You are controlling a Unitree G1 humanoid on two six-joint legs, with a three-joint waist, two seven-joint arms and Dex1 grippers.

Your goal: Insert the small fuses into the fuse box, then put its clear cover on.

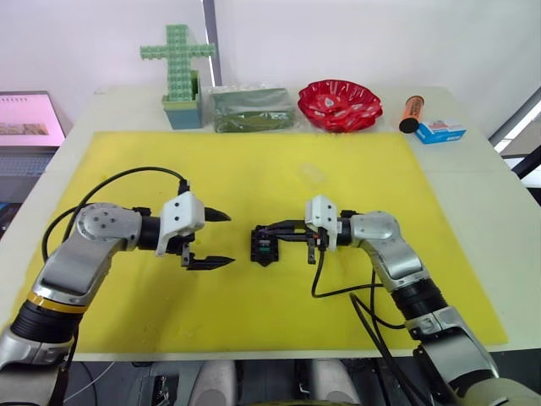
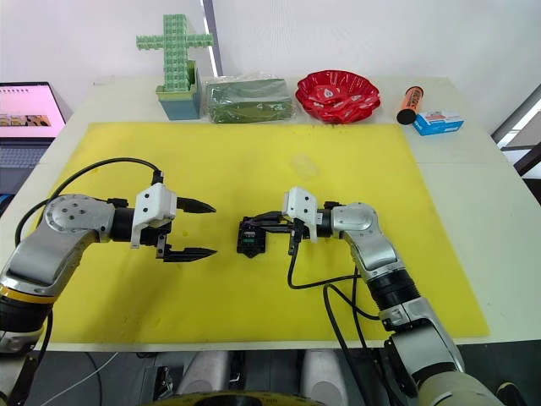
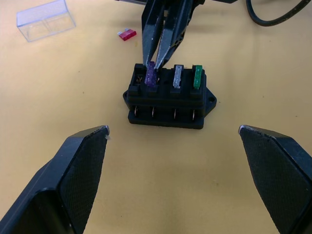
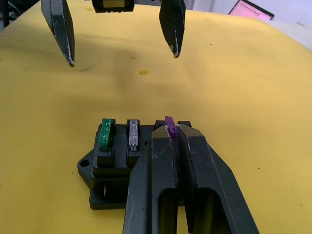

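The black fuse box (image 3: 168, 97) sits mid-mat on the yellow mat (image 1: 127, 169), between both grippers. A green fuse (image 3: 197, 77) and a grey fuse (image 3: 178, 77) stand in its slots. My right gripper (image 4: 171, 130) is shut on the purple-grey fuse (image 3: 150, 75), holding it upright at the slot next to the grey fuse. The red fuse (image 3: 127, 34) lies loose on the mat to the right of the box. Farther back stands the clear cover (image 3: 45, 18). My left gripper (image 1: 230, 238) is open, a short way left of the box, touching nothing.
Along the table's back edge stand a green block cross in a pot (image 1: 179, 68), a dark green packet (image 1: 252, 108), a red bowl (image 1: 340, 104), an orange cylinder (image 1: 412, 112) and a blue-white box (image 1: 440, 131). A laptop screen (image 1: 25, 118) sits far left.
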